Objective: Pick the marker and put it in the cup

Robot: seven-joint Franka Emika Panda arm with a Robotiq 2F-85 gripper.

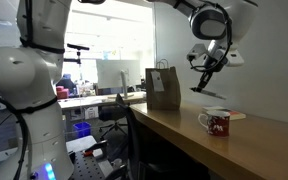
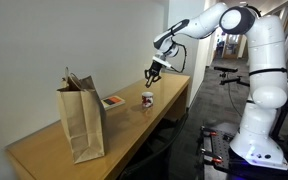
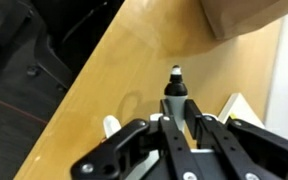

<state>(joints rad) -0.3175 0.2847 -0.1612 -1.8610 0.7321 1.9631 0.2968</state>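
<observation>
My gripper (image 1: 207, 72) is shut on the marker (image 3: 174, 92), a thin stick with a dark tip that sticks out past the fingers in the wrist view. In an exterior view the marker (image 1: 198, 88) hangs slanted above the table. The cup (image 1: 215, 122), a white mug with a red pattern and a handle, stands on the wooden table below and a little to one side of the gripper. In an exterior view the gripper (image 2: 153, 73) hovers above the cup (image 2: 148, 99). In the wrist view only the cup's white rim (image 3: 111, 126) and handle show beside the fingers.
A tall brown paper bag (image 1: 162, 88) stands on the table (image 1: 244, 150) beyond the cup; it also shows in an exterior view (image 2: 81, 122). A flat white and red item (image 2: 113, 101) lies near the wall. The table edge drops to the floor beside the cup.
</observation>
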